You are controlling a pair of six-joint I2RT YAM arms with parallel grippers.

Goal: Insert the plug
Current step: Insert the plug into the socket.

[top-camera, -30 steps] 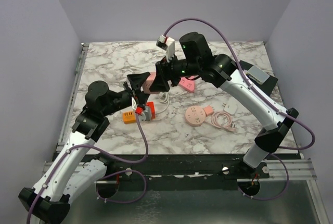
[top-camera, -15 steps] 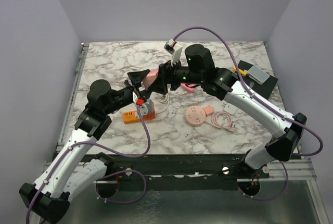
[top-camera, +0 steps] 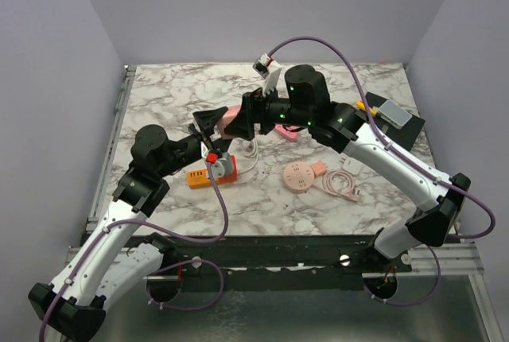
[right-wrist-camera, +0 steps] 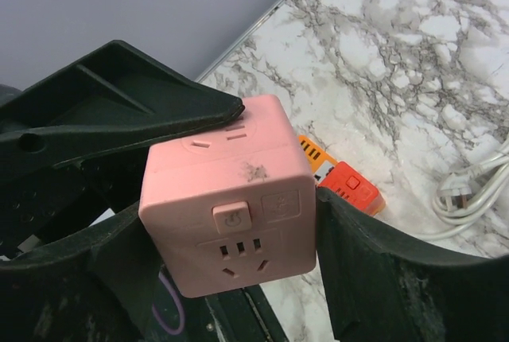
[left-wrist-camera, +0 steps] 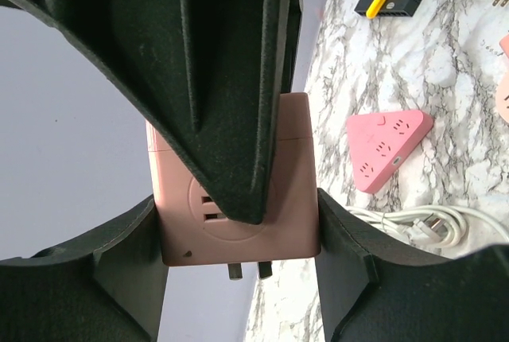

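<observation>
Marble table (top-camera: 159,103) under both arms. Left gripper (top-camera: 213,122) clamped on pink cube adapter (right-wrist-camera: 231,199), pads flat on two opposite sides. Cube held in air off table. Right gripper (top-camera: 245,119) straddles same cube crosswise; can't tell if its pads bite or stand just clear. Orange power strip (top-camera: 197,177) lies on table nearby. Prongs (left-wrist-camera: 248,270) poke out of one cube face. My call: one arm carries, other clears fully first. I'd square prongs to slots, push straight, no twist.

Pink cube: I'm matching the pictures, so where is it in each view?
Top: cube just left of centre.
Left wrist: cube centre, half hidden.
Right wrist: cube centre-left, foreground.
Shared landmark: white cable.
</observation>
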